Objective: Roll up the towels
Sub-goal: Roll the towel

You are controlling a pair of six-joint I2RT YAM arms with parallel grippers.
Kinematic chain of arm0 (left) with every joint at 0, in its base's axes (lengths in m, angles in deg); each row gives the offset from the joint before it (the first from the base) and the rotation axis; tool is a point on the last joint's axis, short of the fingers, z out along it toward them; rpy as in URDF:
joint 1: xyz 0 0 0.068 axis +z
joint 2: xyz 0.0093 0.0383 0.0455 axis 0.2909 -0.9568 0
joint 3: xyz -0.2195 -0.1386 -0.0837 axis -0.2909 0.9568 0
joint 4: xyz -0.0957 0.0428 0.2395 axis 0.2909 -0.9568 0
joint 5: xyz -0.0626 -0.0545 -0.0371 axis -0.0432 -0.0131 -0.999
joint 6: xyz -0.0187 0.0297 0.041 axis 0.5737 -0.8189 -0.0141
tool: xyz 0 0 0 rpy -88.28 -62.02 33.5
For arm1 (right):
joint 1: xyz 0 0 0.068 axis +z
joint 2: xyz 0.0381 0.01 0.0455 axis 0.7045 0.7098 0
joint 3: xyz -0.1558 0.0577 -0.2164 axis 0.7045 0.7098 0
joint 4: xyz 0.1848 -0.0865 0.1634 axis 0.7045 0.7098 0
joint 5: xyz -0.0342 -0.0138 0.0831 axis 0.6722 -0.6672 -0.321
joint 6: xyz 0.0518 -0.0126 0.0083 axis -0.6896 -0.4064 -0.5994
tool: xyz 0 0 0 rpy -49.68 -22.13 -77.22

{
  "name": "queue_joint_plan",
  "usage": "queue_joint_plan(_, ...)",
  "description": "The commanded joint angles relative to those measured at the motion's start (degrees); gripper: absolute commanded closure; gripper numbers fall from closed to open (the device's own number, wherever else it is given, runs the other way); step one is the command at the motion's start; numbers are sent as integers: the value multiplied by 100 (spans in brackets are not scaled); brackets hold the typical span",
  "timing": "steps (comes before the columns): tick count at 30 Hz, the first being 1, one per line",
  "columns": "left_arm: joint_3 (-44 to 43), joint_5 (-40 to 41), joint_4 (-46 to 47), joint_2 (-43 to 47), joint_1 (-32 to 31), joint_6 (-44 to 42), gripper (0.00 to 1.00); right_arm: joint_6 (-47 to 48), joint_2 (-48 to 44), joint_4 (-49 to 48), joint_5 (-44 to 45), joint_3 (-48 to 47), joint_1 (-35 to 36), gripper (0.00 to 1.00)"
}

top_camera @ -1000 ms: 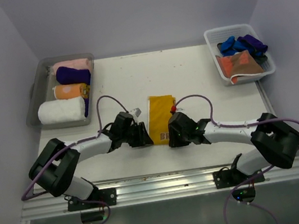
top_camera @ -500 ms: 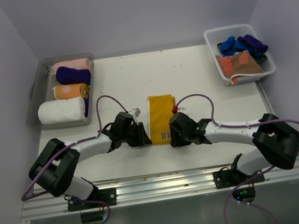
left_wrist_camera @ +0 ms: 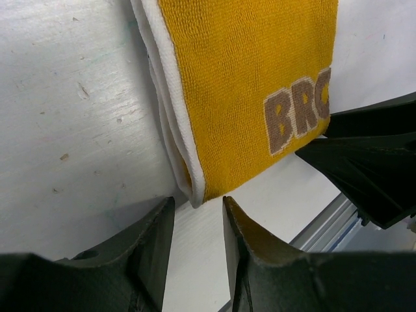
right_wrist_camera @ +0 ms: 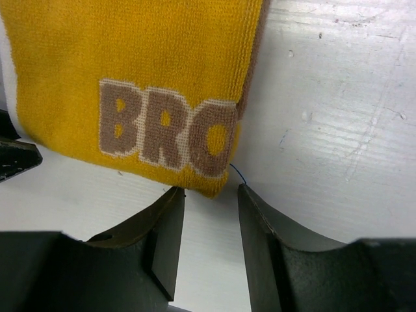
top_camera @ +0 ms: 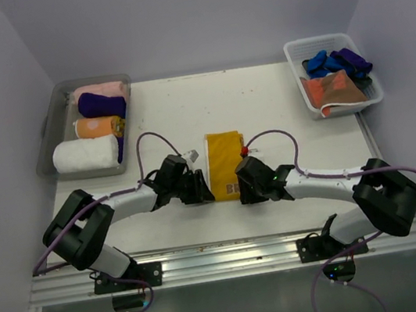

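Observation:
A mustard yellow towel (top_camera: 223, 163) with brown lettering lies folded into a long strip on the table between my two arms. My left gripper (top_camera: 204, 191) is open at the strip's near left corner (left_wrist_camera: 195, 195), which sits at the mouth of the jaws with bare table between them. My right gripper (top_camera: 238, 187) is open at the near right corner (right_wrist_camera: 212, 187), which just reaches its fingertips. Neither gripper (left_wrist_camera: 197, 209) (right_wrist_camera: 209, 194) pinches the cloth. Rolled pink (top_camera: 103, 90), purple (top_camera: 101, 105), orange (top_camera: 97, 128) and white (top_camera: 85, 154) towels lie far left.
The rolled towels lie in a clear grey tray (top_camera: 47, 142) at the back left. A white slotted basket (top_camera: 296, 79) at the back right holds loose blue (top_camera: 320, 63), purple (top_camera: 353, 62) and rust-brown (top_camera: 336, 88) towels. A metal rail (top_camera: 224, 258) runs along the near edge.
The right gripper's jaws have widened a little at the towel's near right corner. The arms and the yellow towel have barely shifted.

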Motion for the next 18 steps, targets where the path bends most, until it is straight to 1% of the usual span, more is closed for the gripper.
queue_joint_plan(1, 68, 250, -336, -127, -50, -267, 60, 78, -213, 229, 281, -170, 8, 58)
queue_joint_plan(3, 7, 303, -397, -144, -59, -293, 62, 78, -240, 264, 325, -188, 8, 60)
queue_joint_plan(5, -37, 294, -415, -171, -85, -294, 62, 87, -231, 273, 317, -214, 8, 60)
queue_joint_plan(9, -108, 294, -441, -224, -147, -303, 60, 122, -240, 282, 238, -284, 8, 60)
queue_joint_plan(11, -99, 364, -433, -206, -173, -268, 62, 148, -249, 308, 238, -346, 8, 61)
queue_joint_plan(12, -90, 365, -424, -206, -173, -259, 65, 149, -257, 317, 238, -355, 8, 61)
queue_joint_plan(18, -82, 373, -415, -232, -199, -241, 67, 201, -337, 344, 282, -390, 8, 60)
